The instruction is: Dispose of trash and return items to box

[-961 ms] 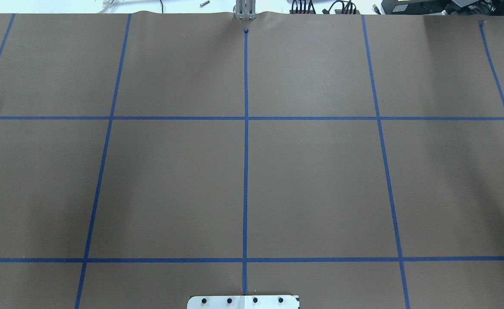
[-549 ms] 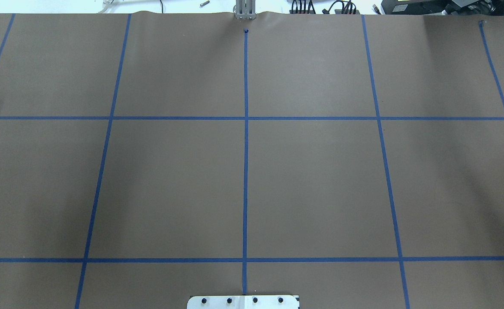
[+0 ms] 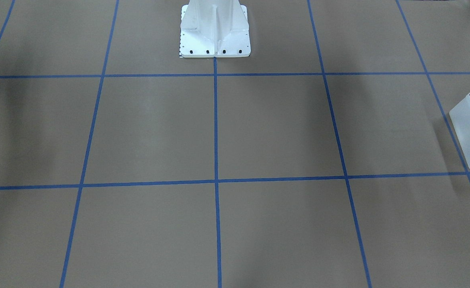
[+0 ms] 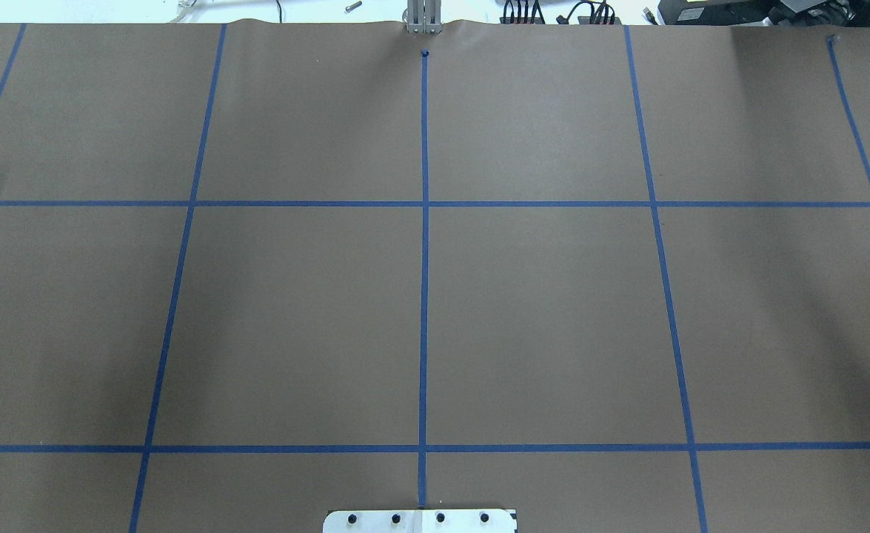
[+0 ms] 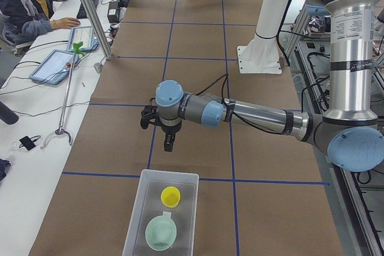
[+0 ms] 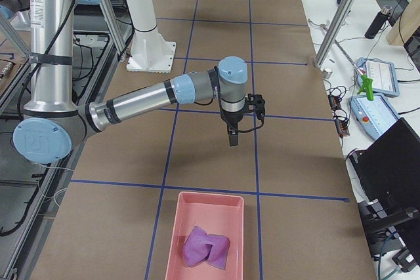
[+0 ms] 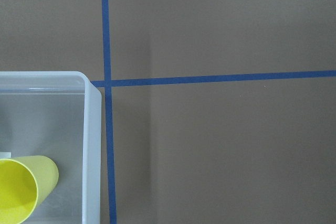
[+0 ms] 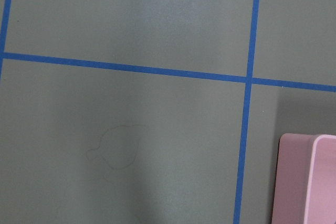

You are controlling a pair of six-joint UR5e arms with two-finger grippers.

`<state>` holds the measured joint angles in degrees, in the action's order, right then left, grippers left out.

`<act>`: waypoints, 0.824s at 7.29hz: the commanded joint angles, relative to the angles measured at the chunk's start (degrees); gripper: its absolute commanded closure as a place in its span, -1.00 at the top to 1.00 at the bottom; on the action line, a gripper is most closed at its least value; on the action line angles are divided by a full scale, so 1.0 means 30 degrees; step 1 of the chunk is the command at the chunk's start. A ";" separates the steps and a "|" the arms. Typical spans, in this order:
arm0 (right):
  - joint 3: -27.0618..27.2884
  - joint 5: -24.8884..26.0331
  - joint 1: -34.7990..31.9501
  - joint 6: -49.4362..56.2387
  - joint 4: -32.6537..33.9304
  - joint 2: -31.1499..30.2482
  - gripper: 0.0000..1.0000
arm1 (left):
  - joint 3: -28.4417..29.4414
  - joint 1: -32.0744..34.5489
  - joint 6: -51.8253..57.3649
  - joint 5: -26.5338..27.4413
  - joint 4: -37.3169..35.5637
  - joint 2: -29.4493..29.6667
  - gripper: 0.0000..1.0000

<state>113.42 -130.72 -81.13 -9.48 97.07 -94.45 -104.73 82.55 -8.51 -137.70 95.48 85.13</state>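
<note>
- yellow cup and mint bowl sat in the box on blue-taped brown paper
- operator sat at a side desk
- left gripper, right gripper: jaw state was unclear

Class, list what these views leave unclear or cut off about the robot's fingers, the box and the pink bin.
1. Left fingers: small, left side view and the front-facing view's right edge only.
2. Right fingers: likewise, right side view only.
3. Box: cut by the front-facing view's right edge, bowl out of frame there.
4. Yellow cup: cut by the left wrist view's edge.
5. Pink bin: only a corner in the right wrist view.
</note>
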 commanded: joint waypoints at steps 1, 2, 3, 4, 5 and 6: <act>-0.0220 0.0036 0.0001 0.0112 -0.0013 -0.0097 1.00 | -0.0098 0.0516 0.0608 -0.0066 -0.0099 0.0043 0.94; -0.0220 0.0008 0.0001 0.0344 -0.0013 -0.0127 1.00 | -0.0301 0.0810 0.0638 -0.0066 -0.0099 -0.0015 0.95; -0.0220 -0.0079 0.0001 0.0781 -0.0013 -0.0243 1.00 | -0.0303 0.0842 0.0638 -0.0066 -0.0099 -0.0016 0.95; -0.0133 -0.0109 0.0001 0.0757 -0.0042 -0.0244 1.00 | -0.0245 0.0813 0.0638 0.0108 -0.0041 0.0042 0.95; -0.0161 -0.0081 0.0001 0.0785 -0.0042 -0.0244 1.00 | -0.0303 0.0813 0.0638 0.0139 -0.0041 -0.0015 0.95; -0.0220 -0.0022 0.0001 0.0757 -0.0042 -0.0244 1.00 | -0.0274 0.0813 0.0551 0.0139 -0.0012 0.0013 0.95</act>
<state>112.89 -130.93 -81.13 -7.23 96.96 -95.16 -105.57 84.97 -6.65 -137.38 95.36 85.14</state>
